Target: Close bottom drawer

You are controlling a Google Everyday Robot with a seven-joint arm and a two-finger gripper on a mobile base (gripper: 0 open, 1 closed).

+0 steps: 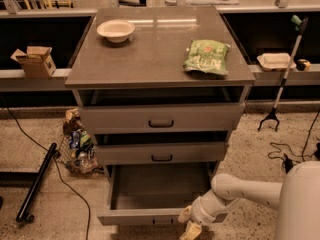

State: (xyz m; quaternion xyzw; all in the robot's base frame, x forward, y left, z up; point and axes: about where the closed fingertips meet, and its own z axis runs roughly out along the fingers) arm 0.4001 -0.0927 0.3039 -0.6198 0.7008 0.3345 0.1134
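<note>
The bottom drawer (150,216) is grey metal, the lowest of three in the cabinet (160,59), and it stands pulled well out, its inside bare. Its front panel runs along the lower edge of the view, with a small dark centre handle (161,222). My gripper (189,224) hangs at the right end of that front panel, on my white arm (250,191) that comes in from the lower right. Its yellowish fingers point downward against or just in front of the panel. The middle drawer (161,152) and top drawer (161,118) are pushed in.
A white bowl (115,30) and a green chip bag (206,57) lie on the cabinet top. A wire basket of bottles (79,146) and a black pole (36,181) sit on the floor at left. A grabber tool (282,84) leans at right. A cardboard box (35,61) sits on the left shelf.
</note>
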